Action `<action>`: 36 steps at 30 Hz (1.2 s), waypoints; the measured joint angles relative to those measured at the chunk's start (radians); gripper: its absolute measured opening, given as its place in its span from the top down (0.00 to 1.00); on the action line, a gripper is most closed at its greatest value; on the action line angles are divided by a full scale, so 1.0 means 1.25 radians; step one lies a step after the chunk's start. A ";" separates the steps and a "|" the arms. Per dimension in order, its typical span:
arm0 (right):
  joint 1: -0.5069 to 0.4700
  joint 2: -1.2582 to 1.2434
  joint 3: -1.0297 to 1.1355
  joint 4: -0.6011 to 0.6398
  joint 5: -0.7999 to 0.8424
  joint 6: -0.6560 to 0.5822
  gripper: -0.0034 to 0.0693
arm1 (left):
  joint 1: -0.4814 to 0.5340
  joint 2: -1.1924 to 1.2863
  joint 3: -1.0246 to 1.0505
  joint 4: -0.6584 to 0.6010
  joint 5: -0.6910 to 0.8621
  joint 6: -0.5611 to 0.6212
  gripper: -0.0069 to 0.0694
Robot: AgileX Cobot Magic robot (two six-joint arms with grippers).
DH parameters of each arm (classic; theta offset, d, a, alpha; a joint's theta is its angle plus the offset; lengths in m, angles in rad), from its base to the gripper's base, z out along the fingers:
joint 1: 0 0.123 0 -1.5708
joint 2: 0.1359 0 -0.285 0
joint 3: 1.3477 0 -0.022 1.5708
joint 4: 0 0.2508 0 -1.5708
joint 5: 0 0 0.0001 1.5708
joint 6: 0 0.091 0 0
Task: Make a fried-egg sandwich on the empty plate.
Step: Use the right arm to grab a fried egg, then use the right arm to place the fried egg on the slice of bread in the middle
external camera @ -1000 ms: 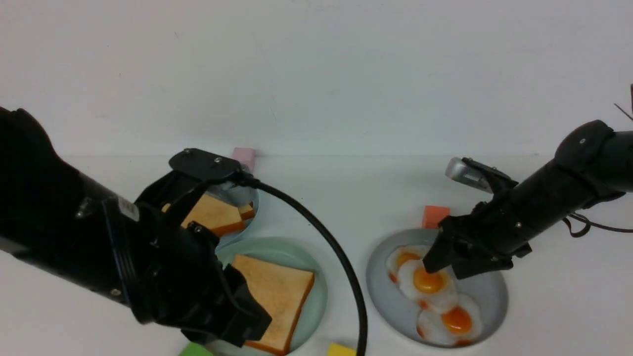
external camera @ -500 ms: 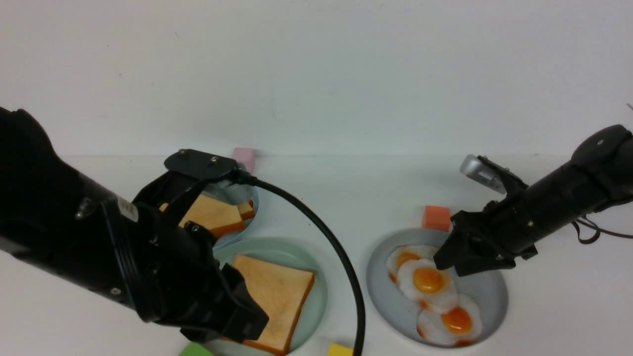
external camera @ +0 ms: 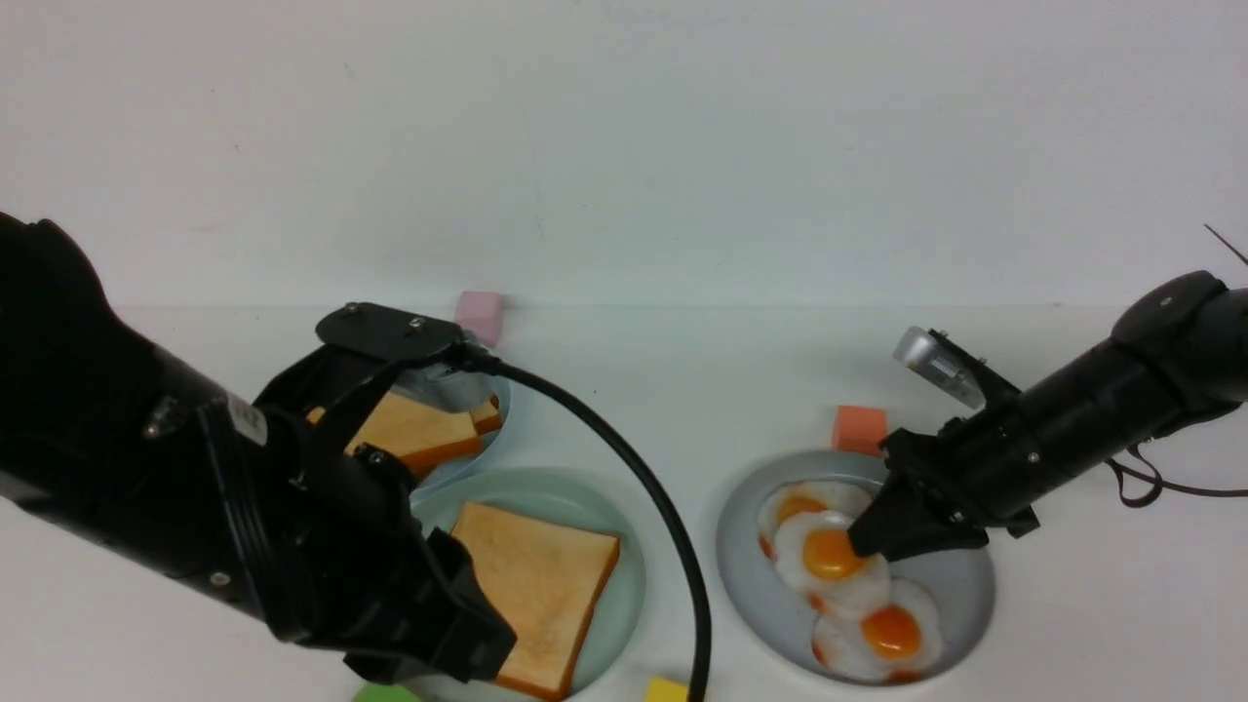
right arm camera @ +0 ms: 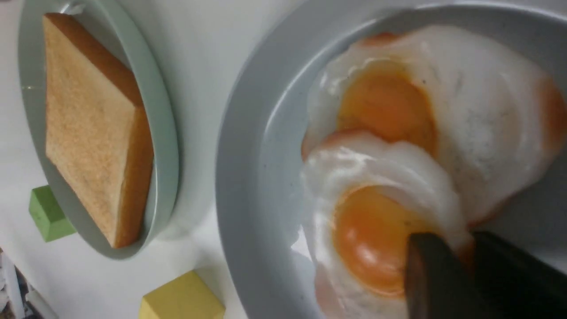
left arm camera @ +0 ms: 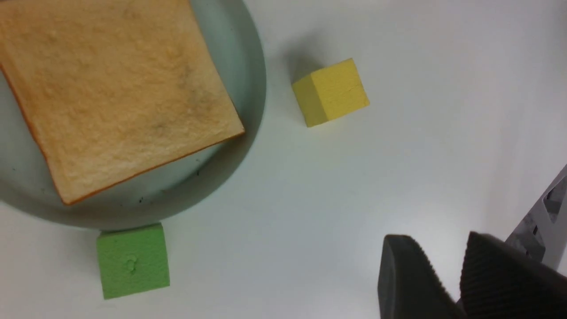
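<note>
Right gripper (external camera: pixel 863 544) is pinching the middle fried egg (external camera: pixel 825 553) at 3 o'clock; left gripper (left arm camera: pixel 436 241) is hovering slightly parted, empty.

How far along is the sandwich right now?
Done: one toast slice lies on the mint-green plate. In hand: right gripper pinches the middle fried egg by its edge on the grey-blue plate. To do: egg onto toast, then a second slice from the light-blue plate.

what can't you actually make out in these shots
- Toast count on the small light-blue round plate: front view, black left arm covers it.
- Far white fried egg: middle fried egg overlaps it, front and right wrist views.
- Green foam cube: front view, bottom edge crops it.
</note>
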 joint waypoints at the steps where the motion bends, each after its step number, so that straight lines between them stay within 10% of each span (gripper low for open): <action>1: -0.001 0.000 0.000 0.000 0.003 0.000 0.85 | 0.000 0.000 0.000 0.000 0.002 -0.001 0.63; 12: 0.023 -0.085 0.001 0.033 0.030 -0.001 0.85 | 0.000 -0.117 0.000 0.120 0.008 -0.121 0.63; 28: 0.390 0.064 -0.160 0.254 -0.120 0.020 0.84 | 0.000 -0.387 0.178 0.409 0.014 -0.439 0.62; 36: 0.390 0.106 -0.174 0.218 -0.170 0.060 0.54 | 0.000 -0.445 0.178 0.434 0.056 -0.499 0.60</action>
